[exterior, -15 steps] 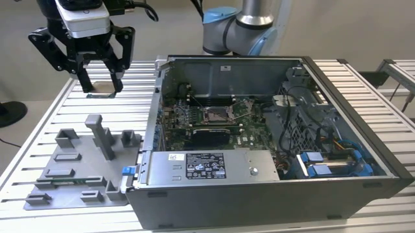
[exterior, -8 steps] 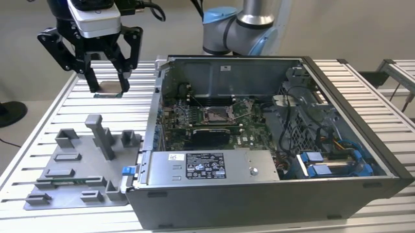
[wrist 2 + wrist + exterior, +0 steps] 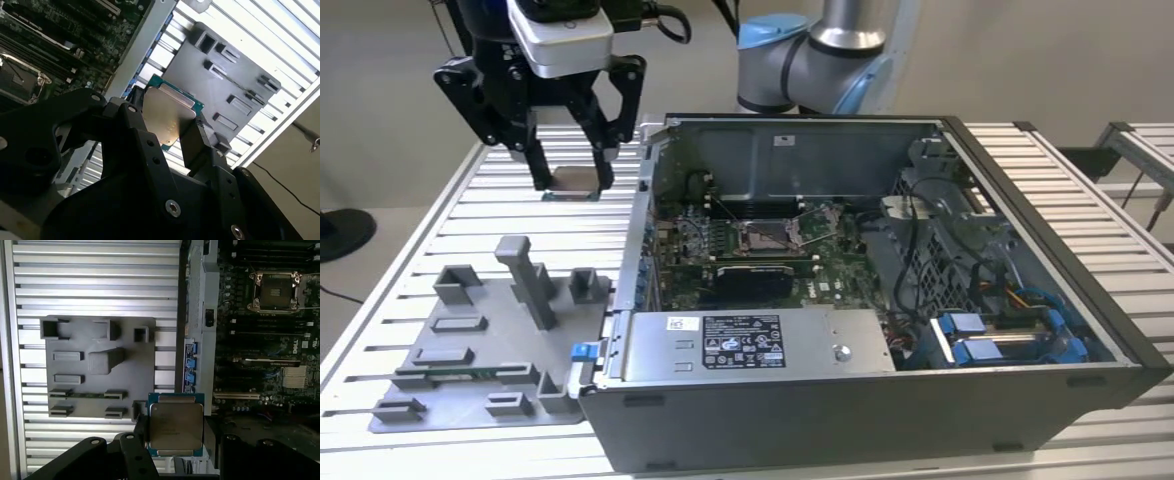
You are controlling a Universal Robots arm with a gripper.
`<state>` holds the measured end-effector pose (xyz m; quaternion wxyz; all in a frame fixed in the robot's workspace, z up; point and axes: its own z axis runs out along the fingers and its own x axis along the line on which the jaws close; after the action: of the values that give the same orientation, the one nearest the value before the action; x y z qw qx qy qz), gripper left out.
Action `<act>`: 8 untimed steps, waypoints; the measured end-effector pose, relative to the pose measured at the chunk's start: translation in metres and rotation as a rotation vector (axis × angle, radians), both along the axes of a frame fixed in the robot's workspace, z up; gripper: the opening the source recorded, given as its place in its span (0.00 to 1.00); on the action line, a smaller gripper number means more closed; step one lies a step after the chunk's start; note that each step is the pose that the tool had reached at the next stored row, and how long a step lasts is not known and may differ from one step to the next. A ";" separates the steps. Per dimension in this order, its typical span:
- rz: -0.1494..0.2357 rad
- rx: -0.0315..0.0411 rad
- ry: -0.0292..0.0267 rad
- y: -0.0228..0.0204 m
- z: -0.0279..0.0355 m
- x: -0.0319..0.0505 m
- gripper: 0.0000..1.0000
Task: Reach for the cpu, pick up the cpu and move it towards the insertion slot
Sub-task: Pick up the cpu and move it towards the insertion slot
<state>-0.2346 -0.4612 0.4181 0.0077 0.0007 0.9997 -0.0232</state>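
In the upper left of the exterior view, the black two-fingered gripper (image 3: 575, 182) hangs above the ribbed metal table (image 3: 454, 215), clamped on the flat square silvery cpu with its green edge (image 3: 575, 180), while the silver-framed insertion slot (image 3: 765, 236) sits mid-frame inside the open computer case (image 3: 881, 420).

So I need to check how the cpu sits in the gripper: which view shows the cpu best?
The first wrist view: the cpu faces the camera flat, its silvery top and green edge visible. The second wrist view shows it tilted, partly behind the gripper. The exterior view shows it small between the fingers.
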 end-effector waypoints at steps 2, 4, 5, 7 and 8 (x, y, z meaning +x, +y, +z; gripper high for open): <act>0.000 0.0001 0.0003 0.0000 -0.0001 0.0051 0.00; 0.000 0.0001 0.0007 0.0000 0.0000 0.0098 0.00; 0.000 0.0000 0.0009 0.0000 0.0000 0.0123 0.00; 0.000 -0.0001 0.0013 0.0000 0.0000 0.0174 0.00; 0.000 0.0001 0.0014 0.0000 0.0000 0.0201 0.00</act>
<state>-0.2146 -0.4612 0.4181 0.0070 0.0007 0.9997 -0.0232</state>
